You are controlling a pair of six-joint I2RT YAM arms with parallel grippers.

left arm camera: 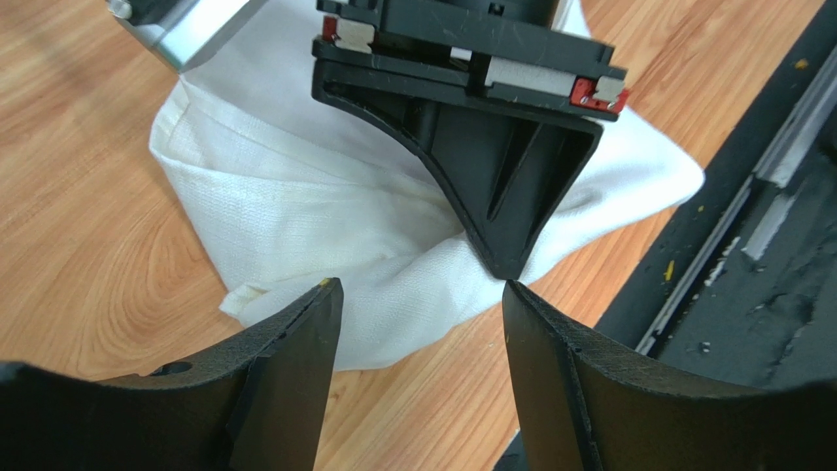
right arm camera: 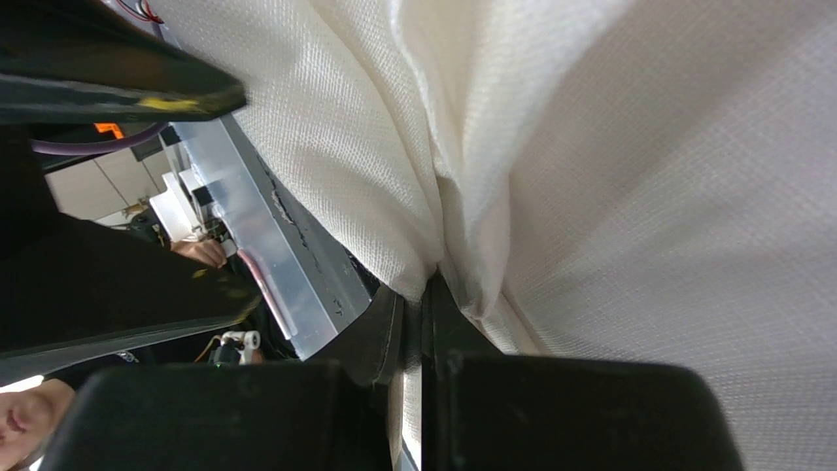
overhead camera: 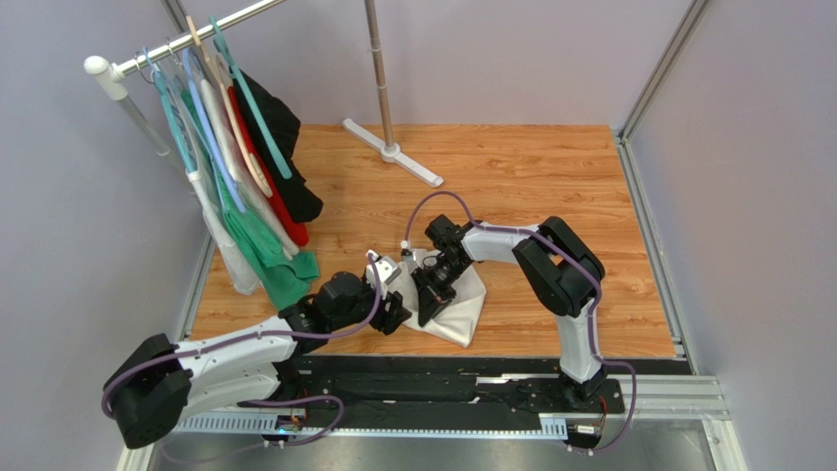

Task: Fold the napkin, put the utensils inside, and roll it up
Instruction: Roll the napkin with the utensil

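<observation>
One napkin (overhead camera: pixel 464 306) is seen, bunched on the table (overhead camera: pixel 550 167) near its front edge. A fold of it is clamped between the closed jaws of the right gripper (right arm camera: pixel 424 294). The left gripper (left arm camera: pixel 422 294) is held with jaws apart, just beside the napkin's edge.

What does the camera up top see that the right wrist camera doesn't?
Only the top view shows the clothes rail with hanging garments and the wooden table. Only the right wrist view shows, very close up, a fold of cloth squeezed between the shut fingers. Both show the white napkin and the right pincer gripping it.
</observation>
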